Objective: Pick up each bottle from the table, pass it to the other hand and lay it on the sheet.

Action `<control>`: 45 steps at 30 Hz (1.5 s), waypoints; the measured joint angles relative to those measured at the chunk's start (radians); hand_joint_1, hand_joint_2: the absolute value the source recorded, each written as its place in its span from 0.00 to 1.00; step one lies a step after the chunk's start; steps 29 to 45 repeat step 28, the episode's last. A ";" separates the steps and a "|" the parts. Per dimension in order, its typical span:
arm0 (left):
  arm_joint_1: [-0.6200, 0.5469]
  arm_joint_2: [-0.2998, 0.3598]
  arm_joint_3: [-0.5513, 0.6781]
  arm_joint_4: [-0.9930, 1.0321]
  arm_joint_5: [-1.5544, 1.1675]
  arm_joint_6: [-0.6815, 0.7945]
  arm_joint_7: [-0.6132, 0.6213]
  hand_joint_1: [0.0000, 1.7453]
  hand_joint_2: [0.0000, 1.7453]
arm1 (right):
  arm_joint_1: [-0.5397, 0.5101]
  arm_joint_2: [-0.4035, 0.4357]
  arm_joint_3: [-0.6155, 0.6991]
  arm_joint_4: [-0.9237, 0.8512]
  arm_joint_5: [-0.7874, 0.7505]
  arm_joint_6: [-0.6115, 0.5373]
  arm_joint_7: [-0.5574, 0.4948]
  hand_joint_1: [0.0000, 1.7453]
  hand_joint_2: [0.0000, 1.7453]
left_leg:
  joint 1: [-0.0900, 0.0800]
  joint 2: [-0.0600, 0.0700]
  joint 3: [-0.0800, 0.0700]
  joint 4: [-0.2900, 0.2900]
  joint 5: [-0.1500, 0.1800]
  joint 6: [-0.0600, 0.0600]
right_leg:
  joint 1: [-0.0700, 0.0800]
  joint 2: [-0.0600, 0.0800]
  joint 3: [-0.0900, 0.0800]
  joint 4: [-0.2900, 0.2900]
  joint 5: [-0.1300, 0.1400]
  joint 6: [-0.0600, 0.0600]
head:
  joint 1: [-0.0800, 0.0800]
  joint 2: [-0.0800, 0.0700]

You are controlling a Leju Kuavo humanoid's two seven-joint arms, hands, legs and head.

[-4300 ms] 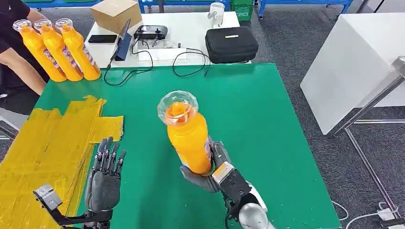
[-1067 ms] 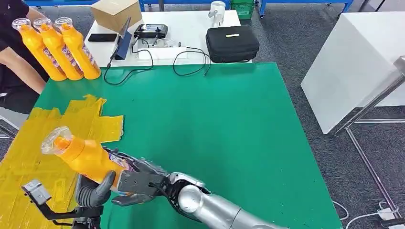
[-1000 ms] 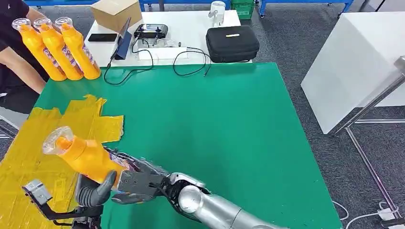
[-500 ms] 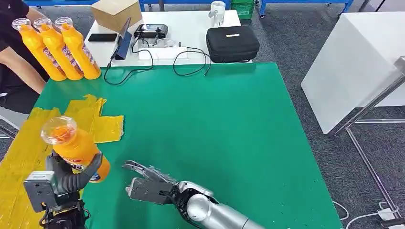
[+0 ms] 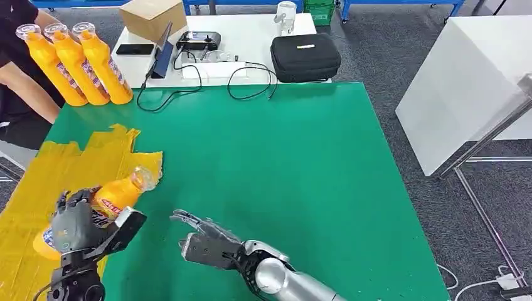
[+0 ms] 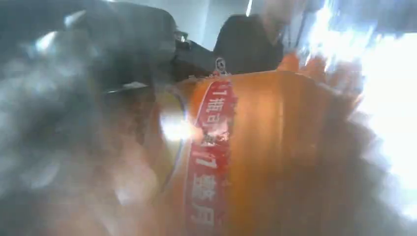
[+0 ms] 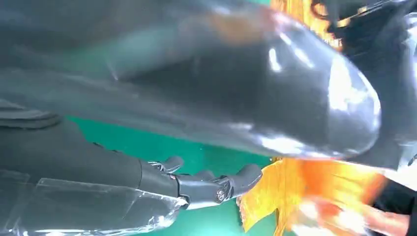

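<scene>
Head view: the left hand [image 5: 75, 227] grips an orange bottle [image 5: 110, 202], tilted nearly flat over the yellow sheet [image 5: 44, 182] on the green table [image 5: 282, 163], cap toward the sheet's edge. The right hand [image 5: 204, 241] hovers beside it, fingers spread and empty. Three more bottles [image 5: 75, 63] stand at the far left corner beside a person [image 5: 19, 94].

Left wrist view: blurred; the bottle's [image 6: 255, 157] red label sits close against the fingers.

Right wrist view: the fingers [image 7: 216, 184] stretch apart over green, holding nothing.

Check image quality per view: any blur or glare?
Head view: sharp, evenly lit. Left wrist view: heavy motion blur, washed-out glare along one edge; only the bottle label half readable. Right wrist view: soft close-up of the right hand, highlights on its thumb.
</scene>
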 measured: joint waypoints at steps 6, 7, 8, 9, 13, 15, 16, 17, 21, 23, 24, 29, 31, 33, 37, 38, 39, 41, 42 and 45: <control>-0.024 0.023 -0.034 0.104 -0.042 -0.029 0.032 1.00 1.00 | 0.000 0.000 0.000 -0.006 0.004 0.008 0.003 0.00 0.00 | 0.000 0.000 0.000 0.000 0.000 0.000 | 0.000 0.000 0.000 0.000 0.000 0.000 | 0.000 0.000; -0.027 0.026 -0.037 0.113 -0.042 -0.034 0.033 1.00 1.00 | 0.000 0.000 0.000 -0.008 0.004 0.008 0.003 0.00 0.00 | 0.000 0.000 0.000 0.000 0.000 0.000 | 0.000 0.000 0.000 0.000 0.000 0.000 | 0.000 0.000; -0.031 0.028 -0.040 0.123 -0.046 -0.045 0.036 1.00 1.00 | 0.000 0.000 0.000 -0.008 0.004 0.008 0.004 0.00 0.00 | 0.000 0.000 0.000 0.000 0.000 0.000 | 0.000 0.000 0.000 0.000 0.000 0.000 | 0.000 0.000; -0.036 0.032 -0.045 0.134 -0.053 -0.062 0.042 1.00 1.00 | 0.000 0.001 0.000 -0.008 0.004 0.010 0.005 0.00 0.00 | 0.000 0.000 0.000 0.000 0.000 0.000 | 0.000 0.000 0.000 0.000 0.000 0.000 | 0.000 0.000; -0.061 0.046 -0.067 0.187 -0.072 -0.099 0.052 0.00 0.00 | -0.001 0.003 0.000 -0.008 0.005 0.011 0.009 0.00 0.00 | 0.000 0.000 0.000 0.000 0.000 0.000 | 0.000 0.000 0.000 0.000 0.000 0.000 | 0.000 0.000; -0.073 0.051 -0.076 0.209 -0.079 -0.099 0.062 0.00 0.00 | -0.001 0.005 0.000 -0.008 0.005 0.011 0.011 0.00 0.00 | 0.000 0.000 0.000 0.000 0.000 0.000 | 0.000 0.000 0.001 0.000 0.000 0.000 | 0.000 0.000; -0.077 0.053 -0.079 0.219 -0.086 -0.098 0.082 0.00 0.00 | -0.001 0.005 0.000 -0.008 0.005 0.011 0.011 0.00 0.00 | 0.000 0.000 0.000 0.000 0.000 0.000 | 0.000 0.000 0.001 0.000 0.000 0.000 | 0.000 0.000; -0.080 0.053 -0.083 0.226 -0.097 -0.096 0.100 0.00 0.00 | -0.001 0.005 0.000 -0.008 0.005 0.012 0.011 0.00 0.00 | 0.000 0.000 0.000 0.000 0.000 -0.001 | 0.000 0.000 0.001 0.000 0.000 0.000 | 0.000 0.000; -0.080 0.054 -0.093 0.235 -0.120 -0.070 0.121 0.00 0.00 | -0.001 0.005 0.000 -0.008 0.005 0.011 0.012 0.00 0.00 | 0.001 0.000 0.000 0.000 0.001 -0.001 | 0.000 0.000 0.000 0.001 0.000 0.000 | 0.000 0.000; -0.080 0.056 -0.099 0.235 -0.155 -0.070 0.150 0.00 0.00 | -0.001 0.005 0.000 -0.008 0.005 0.011 0.013 0.00 0.00 | 0.001 0.000 0.000 0.000 0.001 -0.001 | 0.000 0.000 0.000 0.001 0.000 0.000 | 0.000 0.000; -0.080 0.056 -0.103 0.235 -0.174 -0.070 0.167 0.00 0.00 | -0.001 0.005 0.000 -0.008 0.007 0.011 0.013 0.00 0.00 | 0.000 0.000 0.000 0.000 0.001 -0.001 | 0.000 0.000 0.000 0.001 0.000 0.000 | 0.000 0.000; -0.081 0.063 -0.109 0.235 -0.246 -0.053 0.243 0.00 0.00 | -0.001 0.005 0.000 -0.008 0.008 0.011 0.014 0.00 0.00 | 0.000 0.000 0.000 0.000 0.001 -0.001 | 0.000 0.000 0.000 0.001 0.000 0.000 | 0.000 0.000; -0.081 0.063 -0.109 0.235 -0.246 -0.053 0.243 0.00 0.00 | -0.001 0.005 0.000 -0.008 0.008 0.011 0.014 0.00 0.00 | 0.000 0.000 0.000 0.000 0.001 -0.001 | 0.000 0.000 0.000 0.001 0.000 0.000 | 0.000 0.000; -0.081 0.063 -0.109 0.235 -0.246 -0.053 0.243 0.00 0.00 | -0.001 0.005 0.000 -0.008 0.008 0.011 0.014 0.00 0.00 | 0.000 0.000 0.000 0.000 0.001 -0.001 | 0.000 0.000 0.000 0.001 0.000 0.000 | 0.000 0.000; -0.081 0.063 -0.109 0.235 -0.246 -0.053 0.243 0.00 0.00 | -0.001 0.005 0.000 -0.008 0.008 0.011 0.014 0.00 0.00 | 0.000 0.000 0.000 0.000 0.001 -0.001 | 0.000 0.000 0.000 0.001 0.000 0.000 | 0.000 0.000; -0.081 0.063 -0.109 0.235 -0.246 -0.053 0.243 0.00 0.00 | -0.001 0.005 0.000 -0.008 0.008 0.011 0.014 0.00 0.00 | 0.000 0.000 0.000 0.000 0.001 -0.001 | 0.000 0.000 0.000 0.001 0.000 0.000 | 0.000 0.000; -0.081 0.063 -0.109 0.235 -0.246 -0.053 0.243 0.00 0.00 | -0.001 0.005 0.000 -0.008 0.008 0.011 0.014 0.00 0.00 | 0.000 0.000 0.000 0.000 0.001 -0.001 | 0.000 0.000 0.000 0.001 0.000 0.000 | 0.000 0.000; -0.081 0.063 -0.109 0.235 -0.246 -0.053 0.243 0.00 0.00 | -0.001 0.005 0.000 -0.008 0.008 0.011 0.014 0.00 0.00 | 0.000 0.000 0.000 0.000 0.001 -0.001 | 0.000 0.000 0.000 0.001 0.000 0.000 | 0.000 0.000; -0.081 0.063 -0.109 0.235 -0.246 -0.053 0.243 0.00 0.00 | -0.001 0.005 0.000 -0.008 0.008 0.011 0.014 0.00 0.00 | 0.000 0.000 0.000 0.000 0.001 -0.001 | 0.000 0.000 0.000 0.001 0.000 0.000 | 0.000 0.000; -0.081 0.063 -0.109 0.235 -0.246 -0.053 0.243 0.00 0.00 | -0.001 0.005 0.000 -0.008 0.008 0.011 0.014 0.00 0.00 | 0.000 0.000 0.000 0.000 0.001 -0.001 | 0.000 0.000 0.000 0.001 0.000 0.000 | 0.000 0.000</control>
